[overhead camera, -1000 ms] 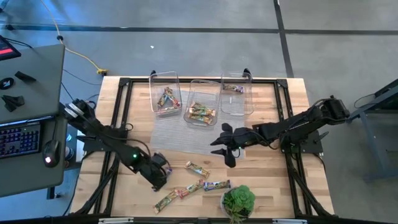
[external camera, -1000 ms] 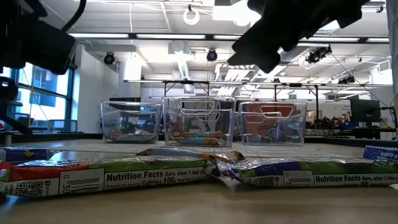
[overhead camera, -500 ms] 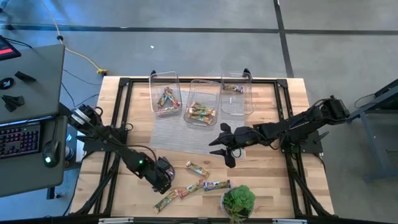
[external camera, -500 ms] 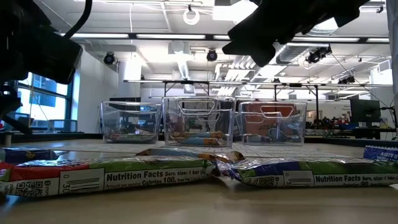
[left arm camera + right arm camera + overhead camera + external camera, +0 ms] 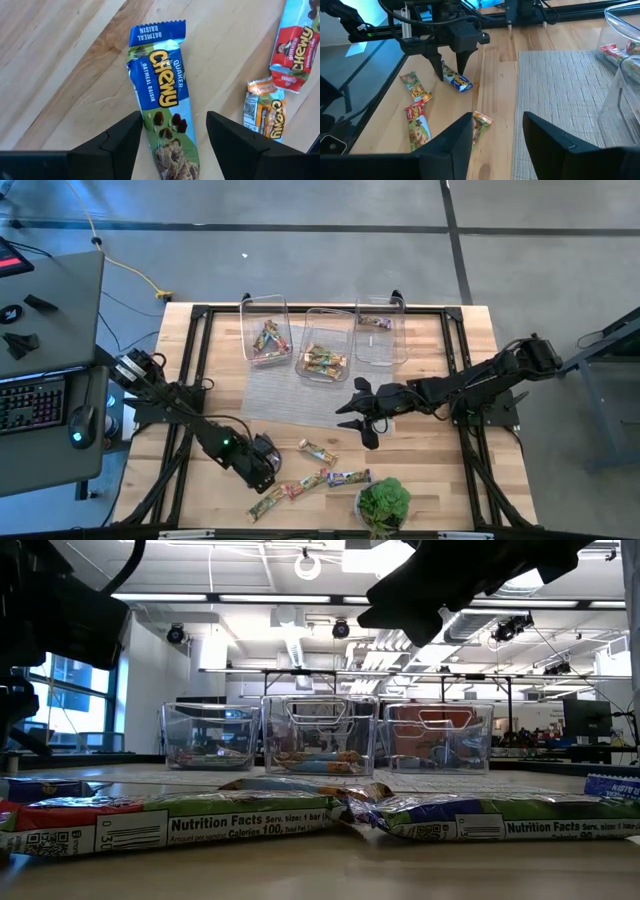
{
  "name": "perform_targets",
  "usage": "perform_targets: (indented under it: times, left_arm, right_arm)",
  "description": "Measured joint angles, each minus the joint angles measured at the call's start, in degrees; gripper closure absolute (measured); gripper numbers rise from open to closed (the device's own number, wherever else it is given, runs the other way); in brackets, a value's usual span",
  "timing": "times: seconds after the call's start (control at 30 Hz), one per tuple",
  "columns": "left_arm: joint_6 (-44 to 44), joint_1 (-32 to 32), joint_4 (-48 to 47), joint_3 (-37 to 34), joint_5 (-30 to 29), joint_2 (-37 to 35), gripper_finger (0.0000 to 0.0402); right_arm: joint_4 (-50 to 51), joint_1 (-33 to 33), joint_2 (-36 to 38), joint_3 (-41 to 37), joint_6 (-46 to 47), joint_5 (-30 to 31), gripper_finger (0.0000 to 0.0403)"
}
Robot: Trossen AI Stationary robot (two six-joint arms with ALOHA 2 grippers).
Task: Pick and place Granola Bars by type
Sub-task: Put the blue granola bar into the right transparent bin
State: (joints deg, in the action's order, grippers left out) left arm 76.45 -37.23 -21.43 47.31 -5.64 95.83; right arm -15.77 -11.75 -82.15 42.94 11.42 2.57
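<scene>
My left gripper (image 5: pixel 262 465) is open and low over the table's near left part. Its fingers stand on either side of a blue-and-green granola bar (image 5: pixel 160 105), which lies flat on the wood; I see no touch. The right wrist view shows the same gripper (image 5: pixel 449 70) straddling that bar (image 5: pixel 456 79). My right gripper (image 5: pixel 352 418) hovers open above the woven mat, holding nothing. Other bars lie loose nearby: an orange one (image 5: pixel 318 452), a red one (image 5: pixel 417 120), a green-gold one (image 5: pixel 415 82) and a blue-purple one (image 5: pixel 348 477).
Three clear bins (image 5: pixel 267 330) (image 5: pixel 325 345) (image 5: pixel 380 330) stand in a row at the table's far side, each with bars inside. A grey woven mat (image 5: pixel 290 395) lies before them. A green potted plant (image 5: pixel 382 502) sits at the near edge, right of the loose bars.
My left gripper has moved toward the table's right and near edge and come lower, ending over the blue-and-green bar. The bars have stayed where they were.
</scene>
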Motion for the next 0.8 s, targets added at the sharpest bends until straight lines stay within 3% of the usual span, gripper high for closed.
perform_targets:
  times: [0.23, 0.53, 0.8]
  left_arm:
    - [0.73, 0.00, -0.36, -0.02, -0.85, 0.02, 0.0194]
    - [-0.19, 0.11, -4.81, -0.02, -2.69, 0.02, 0.0299]
    - [-5.52, 1.57, -8.42, -0.21, -13.47, 0.14, 0.0286]
  right_arm:
    - [0.02, 0.00, 0.00, 0.00, -1.36, 0.00, 0.0249]
    - [0.02, 0.00, 0.00, 0.00, -2.38, 0.00, 0.0247]
    - [0.01, -0.04, -0.02, 0.02, -2.44, 0.02, 0.0247]
